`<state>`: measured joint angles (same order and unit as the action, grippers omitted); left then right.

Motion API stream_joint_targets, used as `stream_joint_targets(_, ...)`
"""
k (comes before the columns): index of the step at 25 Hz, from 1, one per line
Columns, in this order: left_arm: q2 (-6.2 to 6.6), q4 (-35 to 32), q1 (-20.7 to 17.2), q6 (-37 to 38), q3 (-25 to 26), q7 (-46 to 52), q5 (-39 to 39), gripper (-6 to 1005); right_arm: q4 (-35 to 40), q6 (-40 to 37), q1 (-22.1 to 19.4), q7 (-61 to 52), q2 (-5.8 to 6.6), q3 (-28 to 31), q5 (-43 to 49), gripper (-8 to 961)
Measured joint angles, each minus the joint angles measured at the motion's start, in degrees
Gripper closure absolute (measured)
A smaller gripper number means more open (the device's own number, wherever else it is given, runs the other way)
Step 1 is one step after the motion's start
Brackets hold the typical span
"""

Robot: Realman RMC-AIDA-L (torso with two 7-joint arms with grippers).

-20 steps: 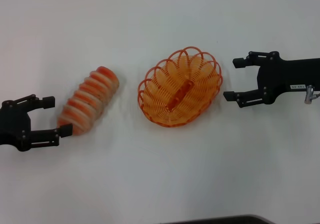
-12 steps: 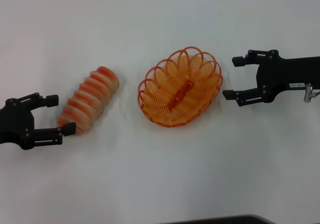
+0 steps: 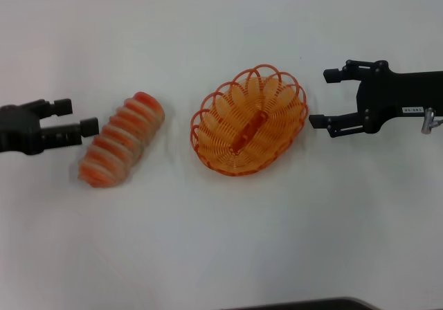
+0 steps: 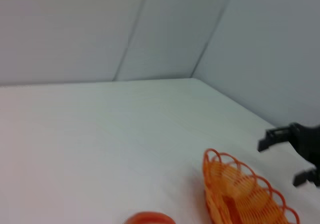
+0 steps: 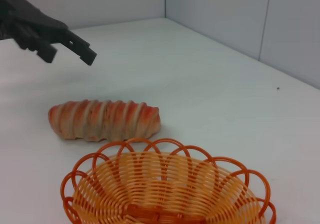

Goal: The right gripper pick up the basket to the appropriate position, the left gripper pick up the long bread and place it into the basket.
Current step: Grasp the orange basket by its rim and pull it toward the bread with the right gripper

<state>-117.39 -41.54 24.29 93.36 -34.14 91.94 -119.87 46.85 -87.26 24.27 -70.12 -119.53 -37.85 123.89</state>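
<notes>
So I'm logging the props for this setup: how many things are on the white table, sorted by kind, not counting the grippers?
Oval orange wire basket: 1
Long cream toy loaf with orange-red ridges: 1
Total: 2, both lying on the table, the basket empty and the loaf beside it.

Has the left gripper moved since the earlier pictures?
Yes. In the head view the left gripper has moved up the image, still beside the long bread, which has not moved.

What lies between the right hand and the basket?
Nothing: in the head view only bare white table separates the open right hand from the basket rim.
</notes>
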Motion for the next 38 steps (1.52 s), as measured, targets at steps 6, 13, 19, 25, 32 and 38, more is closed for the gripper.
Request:
stream_joint_targets(6, 2.38, -1.0, 3.3, 3.1, -0.9, 7.5, -0.4, 64, 0.0, 0.2, 0.0, -0.3, 0.0, 0.9, -0.4, 10)
stream_joint_targets(13, 1.43, -1.6, -0.4, 5.1, -1.1, -8.1, -0.3, 64, 0.6, -0.8, 0.0, -3.5, 0.35, 2.9, -3.8, 10)
stream_joint_targets(19, -0.5, -1.3, -4.7, 4.1, -0.7, -18.7, -0.2, 64, 2.1, -1.2, 1.8, -9.7, 0.13, 2.6, -3.7, 11)
stream_joint_targets(25, -0.66, -1.3, -5.4, 4.1, -0.7, -18.7, -0.3, 65, 13.0, -4.5, 9.0, -43.1, 1.55, 0.1, 1.7, 11)
stream_joint_targets(32, -0.7, -1.3, -5.4, 4.2, -1.1, -18.7, -0.4, 68, 17.3, -8.9, 22.5, -65.2, 1.03, -1.0, 24.2, 12)
stream_joint_targets(38, -0.86, -1.3, -5.3, 4.3, -1.2, -18.8, -0.4, 71, 12.9, -5.1, 26.7, -70.2, -0.31, -12.0, 32.1, 12)
